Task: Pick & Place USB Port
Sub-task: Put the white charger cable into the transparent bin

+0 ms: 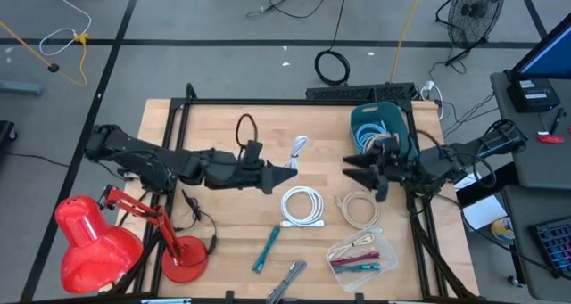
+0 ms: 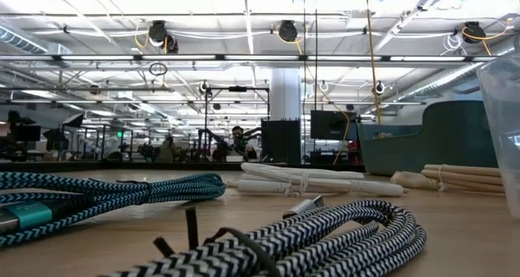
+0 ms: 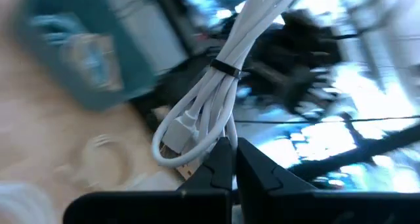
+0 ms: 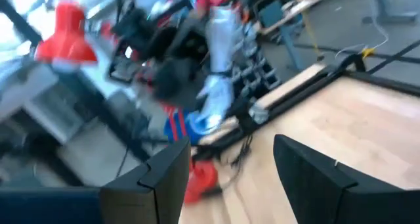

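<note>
The left gripper [image 1: 290, 172] reaches over the middle of the wooden counter [image 1: 223, 233], its jaws closed on a bundled white USB cable [image 1: 298, 149] that hangs lifted above the surface, just to the far side of the fingertips. In the left wrist view the same cable [image 3: 216, 86] shows as a looped bundle cinched by a dark tie, its plug ends drooping toward the pinched fingers [image 3: 220, 165]. The right gripper [image 1: 361, 168] waits near the right side of the counter, its jaws spread apart and holding nothing, just on the near side of a teal bin [image 1: 379, 119] that has a coiled cable inside. Between the two grippers, nearer the front, a coiled white cable [image 1: 302, 206] lies flat on the wood, and a cream-coloured coil [image 1: 357, 208] rests to its right. Farther toward the near edge are a bundled teal braided cable [image 1: 265, 249], a bundled black-and-white braided cable and a clear plastic bin with small bundled cables in it. A black cable [image 1: 244, 127] loops on the far side of the left arm. A red desk lamp [image 1: 98, 242] stands at the near left corner. From the low view, a black-and-white braided cable [image 2: 309, 240] and a teal braided cable [image 2: 97, 196] lie close in front.
</note>
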You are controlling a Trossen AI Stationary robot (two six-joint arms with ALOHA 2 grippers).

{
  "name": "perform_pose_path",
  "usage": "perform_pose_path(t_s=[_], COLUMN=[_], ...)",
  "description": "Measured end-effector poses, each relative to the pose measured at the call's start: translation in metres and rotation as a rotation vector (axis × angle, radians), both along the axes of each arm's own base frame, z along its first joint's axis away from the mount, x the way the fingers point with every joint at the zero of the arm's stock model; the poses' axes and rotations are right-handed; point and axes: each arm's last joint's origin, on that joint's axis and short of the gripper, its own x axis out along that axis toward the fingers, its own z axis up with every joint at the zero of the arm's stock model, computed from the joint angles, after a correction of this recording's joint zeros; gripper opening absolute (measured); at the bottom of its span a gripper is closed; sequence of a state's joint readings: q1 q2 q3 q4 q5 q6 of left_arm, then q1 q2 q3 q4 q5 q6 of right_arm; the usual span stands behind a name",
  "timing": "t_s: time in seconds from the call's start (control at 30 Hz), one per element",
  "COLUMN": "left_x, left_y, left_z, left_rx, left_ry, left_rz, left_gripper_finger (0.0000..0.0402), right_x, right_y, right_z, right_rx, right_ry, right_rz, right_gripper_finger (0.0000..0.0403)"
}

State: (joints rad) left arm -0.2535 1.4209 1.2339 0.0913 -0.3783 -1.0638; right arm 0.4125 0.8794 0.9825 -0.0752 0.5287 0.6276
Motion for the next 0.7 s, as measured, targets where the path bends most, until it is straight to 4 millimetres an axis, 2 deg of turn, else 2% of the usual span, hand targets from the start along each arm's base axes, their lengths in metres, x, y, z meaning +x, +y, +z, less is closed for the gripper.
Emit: perform_pose_path(t_s=[0.17, 0.37, 0.53, 0.7], left_x=[0.005, 0.011, 0.020, 0.029], left_y=[0.000, 0.004, 0.009, 0.006], left_z=[0.007, 0.012, 0.008, 0.001], left_rx=[0.036, 0.042, 0.057, 0.029], left_ry=[-0.093, -0.183, -0.219, -0.241], left_rz=[-0.086, -0.159, -0.210, -0.259], left_gripper_finger=[0.0003, 0.0003, 0.0003, 0.0002], right_x=[0.010, 0.031, 0.054, 0.068], right_y=[-0.002, 0.007, 0.017, 0.023], right_z=[0.007, 0.012, 0.002, -0.006], right_rx=[-0.025, -0.031, -0.028, 0.004], right_ry=[-0.089, -0.215, -0.233, -0.242], right_rz=[-0.049, -0.009, 0.047, 0.045], right_gripper_finger=[0.0210, 0.0210, 0.0210, 0.0210])
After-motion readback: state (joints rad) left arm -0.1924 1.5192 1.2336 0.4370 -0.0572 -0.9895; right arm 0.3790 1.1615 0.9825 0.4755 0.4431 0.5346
